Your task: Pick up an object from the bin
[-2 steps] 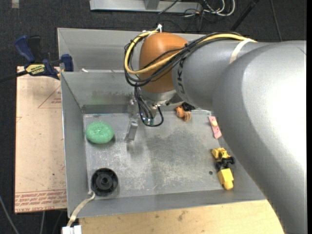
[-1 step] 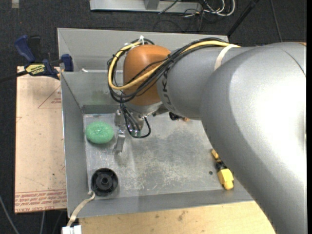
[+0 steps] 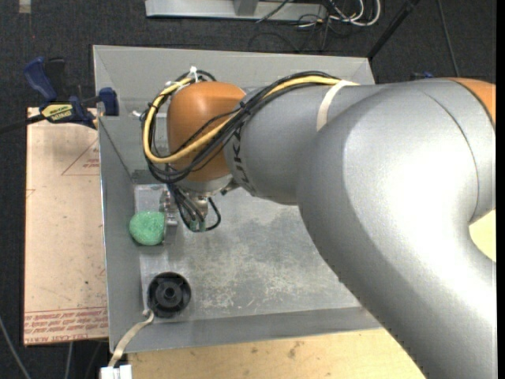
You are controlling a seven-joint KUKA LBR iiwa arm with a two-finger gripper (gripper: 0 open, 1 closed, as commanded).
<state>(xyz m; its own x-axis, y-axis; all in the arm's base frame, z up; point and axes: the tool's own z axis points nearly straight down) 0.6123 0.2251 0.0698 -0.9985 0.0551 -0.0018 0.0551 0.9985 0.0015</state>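
Green lumpy ball (image 3: 147,228) | at 9 o'clock on the bin (image 3: 260,271) floor, near the wall | hand (image 3: 173,211) low at its 2 o'clock, just beside, probably lining up a grasp | open or closed: cannot tell | black round cap (image 3: 168,294) at its 6 o'clock, apart

In the grey metal bin (image 3: 237,322), the floor (image 3: 260,267) lies bare through the middle and toward the near wall — the widest free stretch. Along the left wall (image 3: 118,204), 2 things narrow the way: a green crumpled ball (image 3: 147,229) just beside the gripper (image 3: 180,210), and a black round cap (image 3: 168,294) in the near-left corner. The arm (image 3: 379,188) covers the bin's right side and far part.
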